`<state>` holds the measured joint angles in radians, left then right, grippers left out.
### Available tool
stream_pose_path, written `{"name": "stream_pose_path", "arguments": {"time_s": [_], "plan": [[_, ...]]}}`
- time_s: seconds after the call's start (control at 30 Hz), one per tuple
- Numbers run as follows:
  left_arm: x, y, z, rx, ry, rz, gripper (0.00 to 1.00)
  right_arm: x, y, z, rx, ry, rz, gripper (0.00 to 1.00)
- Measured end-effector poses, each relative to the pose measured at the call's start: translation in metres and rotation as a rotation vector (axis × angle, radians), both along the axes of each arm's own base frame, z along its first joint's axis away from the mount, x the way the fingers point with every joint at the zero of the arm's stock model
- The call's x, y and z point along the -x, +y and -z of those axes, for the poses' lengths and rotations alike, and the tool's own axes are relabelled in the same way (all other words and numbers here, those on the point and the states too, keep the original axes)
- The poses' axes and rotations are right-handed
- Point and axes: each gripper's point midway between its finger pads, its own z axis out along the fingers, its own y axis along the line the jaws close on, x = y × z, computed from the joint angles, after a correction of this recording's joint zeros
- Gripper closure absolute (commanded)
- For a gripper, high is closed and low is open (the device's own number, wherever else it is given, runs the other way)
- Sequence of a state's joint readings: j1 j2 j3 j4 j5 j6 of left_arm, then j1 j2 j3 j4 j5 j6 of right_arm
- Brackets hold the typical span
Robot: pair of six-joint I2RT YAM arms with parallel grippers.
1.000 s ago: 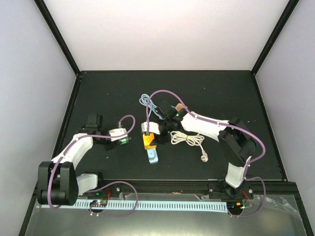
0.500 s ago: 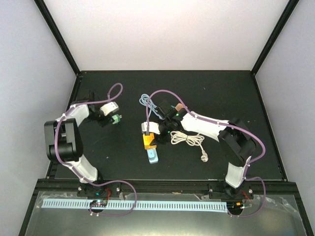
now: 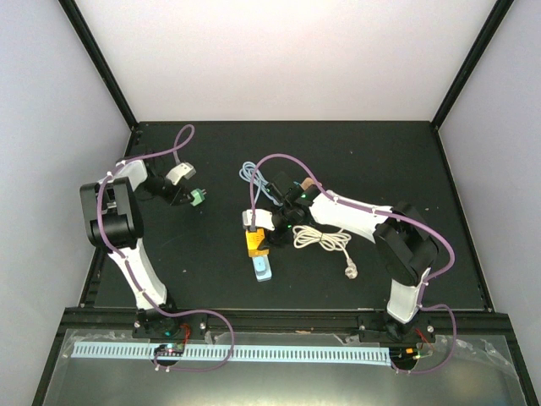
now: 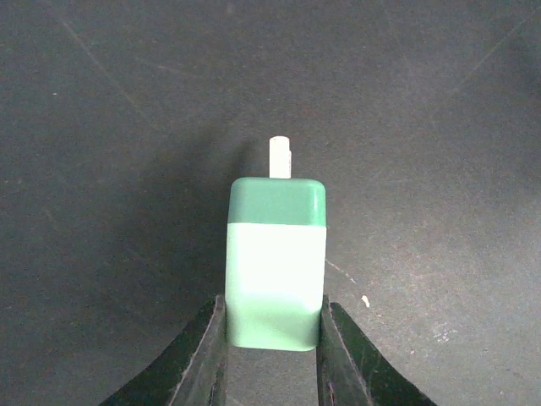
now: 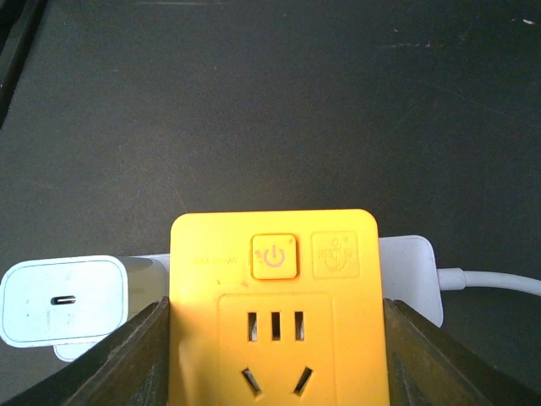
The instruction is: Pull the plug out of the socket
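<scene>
I see my left gripper (image 4: pixel 272 313) clamping the lower end of a green plug (image 4: pixel 275 254), one dark finger pressed against each side. Its darker green cap points away from me, a pale prong (image 4: pixel 280 157) sticking out of it, over the dark, faintly scratched surface (image 4: pixel 101 169).

Surfaces: smooth plastics on a matt desk (image 4: pixel 101 127).
Noted: green plug (image 4: pixel 275 271) smooth satin plastic, darker cap over paler body, its prong (image 4: pixel 280 157) pale, material unclear; yellow socket (image 5: pixel 275 313) smooth plastic, faint sheen, moulded button; white charger (image 5: pixel 61 300) glossy plastic; desk matt black, finely scratched, dust-specked; jaws of left gripper (image 4: pixel 272 326) black, smooth, dull, plastic-looking.
</scene>
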<state>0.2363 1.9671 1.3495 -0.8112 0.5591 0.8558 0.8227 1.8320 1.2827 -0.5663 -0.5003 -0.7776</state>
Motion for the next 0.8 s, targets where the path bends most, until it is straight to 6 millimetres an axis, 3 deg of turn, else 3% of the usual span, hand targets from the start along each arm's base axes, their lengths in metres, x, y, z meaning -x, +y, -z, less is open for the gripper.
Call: {"name": "stream_pose_path", "arguments": {"time_s": [0.13, 0.4, 0.57, 0.67, 0.8], "plan": [[-0.003, 0.003, 0.001, 0.021, 0.021, -0.022, 0.64, 0.000, 0.000, 0.000, 0.001, 0.001, 0.000, 0.84], [-0.003, 0.005, 0.009, 0.031, 0.071, -0.069, 0.43, 0.000, 0.000, 0.000, 0.004, 0.003, 0.002, 0.59], [-0.004, 0.010, 0.007, 0.032, 0.075, -0.100, 0.20, 0.000, 0.000, -0.001, 0.005, 0.002, 0.002, 0.53], [-0.005, 0.011, -0.002, 0.026, 0.052, -0.111, 0.03, 0.000, -0.001, -0.001, 0.009, 0.003, 0.004, 0.52], [-0.004, 0.012, -0.029, 0.007, -0.021, -0.124, 0.01, -0.001, -0.001, -0.001, 0.016, 0.005, 0.006, 0.51]]}}
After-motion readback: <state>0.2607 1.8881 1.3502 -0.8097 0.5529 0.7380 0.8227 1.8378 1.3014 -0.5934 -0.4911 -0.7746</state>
